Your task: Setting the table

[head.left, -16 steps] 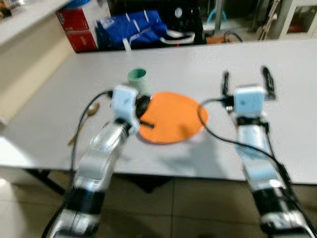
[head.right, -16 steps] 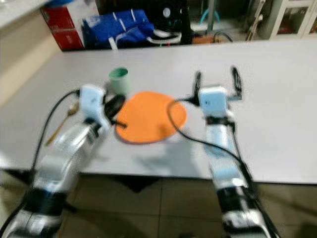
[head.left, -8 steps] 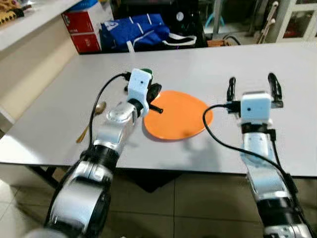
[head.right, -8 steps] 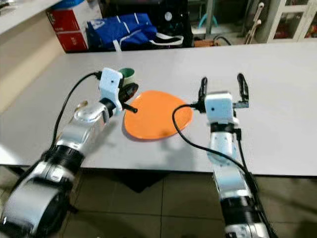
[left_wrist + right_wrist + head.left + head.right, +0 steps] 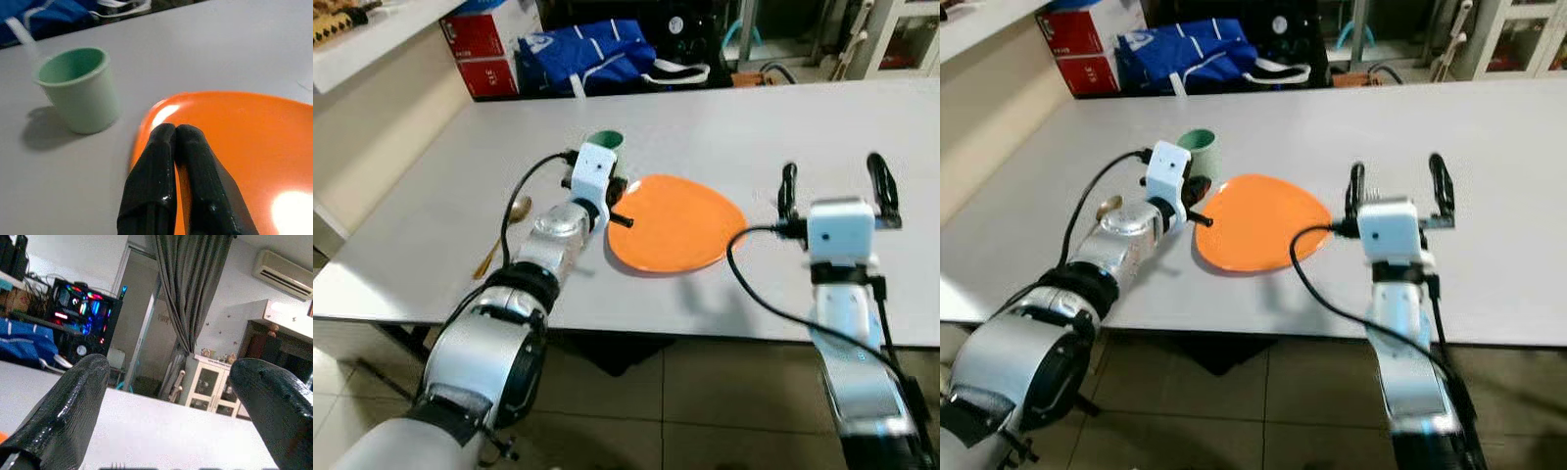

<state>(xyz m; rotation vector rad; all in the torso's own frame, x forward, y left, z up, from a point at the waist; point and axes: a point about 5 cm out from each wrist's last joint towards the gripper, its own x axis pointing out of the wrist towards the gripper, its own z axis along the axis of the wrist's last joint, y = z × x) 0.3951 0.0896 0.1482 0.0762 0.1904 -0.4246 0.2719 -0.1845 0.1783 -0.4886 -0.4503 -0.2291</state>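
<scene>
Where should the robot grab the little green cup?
Probably around the side wall of the green cup, coming in level from the near side. It stands upright, open end up, beside the orange plate, and its round, tapering body suits two fingers closing across it.

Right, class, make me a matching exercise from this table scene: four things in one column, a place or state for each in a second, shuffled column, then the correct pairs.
Things
1. cup
2. plate
3. spoon
4. right gripper

Places or states
A. orange, lying between the two arms
B. fingers spread wide, held above the table
C. green, upright, just beyond the plate's left edge
D. lying on the table to the left of the left arm

Pairs: 1-C, 2-A, 3-D, 4-B
</scene>
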